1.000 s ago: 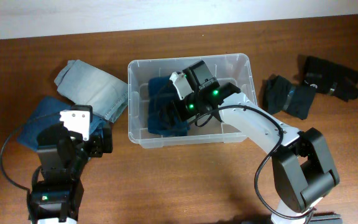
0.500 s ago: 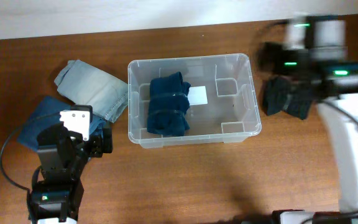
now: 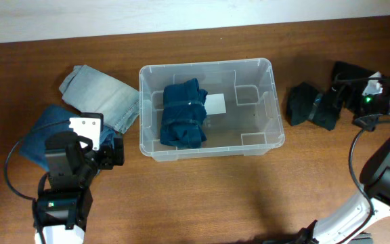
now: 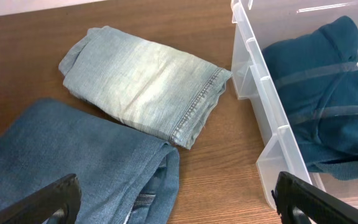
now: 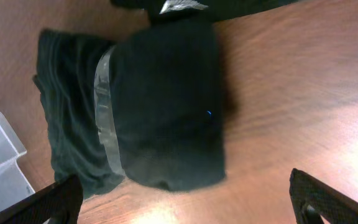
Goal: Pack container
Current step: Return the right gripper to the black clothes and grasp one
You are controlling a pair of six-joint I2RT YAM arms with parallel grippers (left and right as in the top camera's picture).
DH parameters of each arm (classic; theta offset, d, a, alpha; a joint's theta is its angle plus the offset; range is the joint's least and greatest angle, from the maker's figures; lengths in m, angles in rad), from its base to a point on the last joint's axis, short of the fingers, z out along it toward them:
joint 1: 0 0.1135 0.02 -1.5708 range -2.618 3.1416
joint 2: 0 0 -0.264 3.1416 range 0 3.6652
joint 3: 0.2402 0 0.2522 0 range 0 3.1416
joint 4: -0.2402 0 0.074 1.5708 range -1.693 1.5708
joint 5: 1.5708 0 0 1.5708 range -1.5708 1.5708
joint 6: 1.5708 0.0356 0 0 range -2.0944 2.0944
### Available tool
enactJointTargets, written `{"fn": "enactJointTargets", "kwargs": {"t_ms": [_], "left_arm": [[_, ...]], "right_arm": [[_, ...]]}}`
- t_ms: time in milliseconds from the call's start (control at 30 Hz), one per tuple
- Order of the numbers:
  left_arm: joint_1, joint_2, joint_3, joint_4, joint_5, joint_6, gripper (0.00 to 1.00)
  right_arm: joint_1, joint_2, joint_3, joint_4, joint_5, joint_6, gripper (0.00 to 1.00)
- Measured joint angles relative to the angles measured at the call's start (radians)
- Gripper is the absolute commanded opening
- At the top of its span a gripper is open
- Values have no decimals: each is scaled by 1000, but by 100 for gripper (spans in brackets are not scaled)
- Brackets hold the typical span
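Observation:
The clear plastic container (image 3: 263,139) sits mid-table with a folded dark teal garment (image 3: 183,114) in its left half and a white label (image 3: 215,104) on its base. The container's corner also shows in the left wrist view (image 4: 272,146). My left gripper (image 4: 179,205) is open and empty, above a folded dark blue jeans piece (image 4: 61,168) left of the container. My right gripper (image 5: 185,202) is open and empty, over a folded black garment with a grey stripe (image 5: 160,106) to the right of the container.
Folded light blue jeans (image 3: 101,96) lie left of the container, also in the left wrist view (image 4: 142,84). Dark blue jeans (image 3: 42,132) lie under my left arm. Another black garment (image 3: 347,74) lies at the far right, near the table's edge.
My right arm has left the container, leaving the teal garment inside, and swung to the far right over the black garments. The left arm has barely moved.

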Motion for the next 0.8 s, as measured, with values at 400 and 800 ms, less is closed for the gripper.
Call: {"fn": "enactJointTargets", "kwargs": {"t_ms": [400, 800], "left_arm": [[0, 4, 0, 0, 0, 0, 99], [0, 4, 0, 0, 0, 0, 99]], "right_arm": [[3, 119, 0, 98, -114, -65, 54], [3, 124, 0, 57, -163, -65, 4]]}}
